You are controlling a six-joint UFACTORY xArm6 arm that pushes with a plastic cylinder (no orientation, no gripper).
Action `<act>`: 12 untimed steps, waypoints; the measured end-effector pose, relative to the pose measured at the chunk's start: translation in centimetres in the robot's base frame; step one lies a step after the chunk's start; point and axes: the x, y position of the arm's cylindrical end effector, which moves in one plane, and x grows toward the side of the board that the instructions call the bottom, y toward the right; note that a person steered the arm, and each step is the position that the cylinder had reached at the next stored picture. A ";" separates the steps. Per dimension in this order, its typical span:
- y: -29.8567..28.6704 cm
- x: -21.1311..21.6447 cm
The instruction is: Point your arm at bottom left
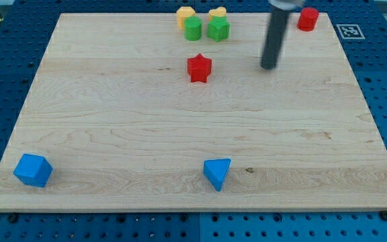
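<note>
My tip [269,67] rests on the board in the upper right part of the view. It touches no block. The nearest blocks are a red star [199,68] to its left and a red cylinder [308,19] above and to its right. A blue cube [32,169] sits at the board's bottom left corner, far from the tip. A blue triangle [217,173] lies near the bottom edge at the middle.
Along the top edge stand a yellow block [185,14], a yellow heart [217,13], a green cylinder [193,29] and a green star [218,29]. The wooden board [113,114] lies on a blue perforated table. A fiducial marker [349,31] sits off its top right corner.
</note>
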 end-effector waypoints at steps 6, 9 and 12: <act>-9.7 5.7; -35.4 8.1; -46.7 11.3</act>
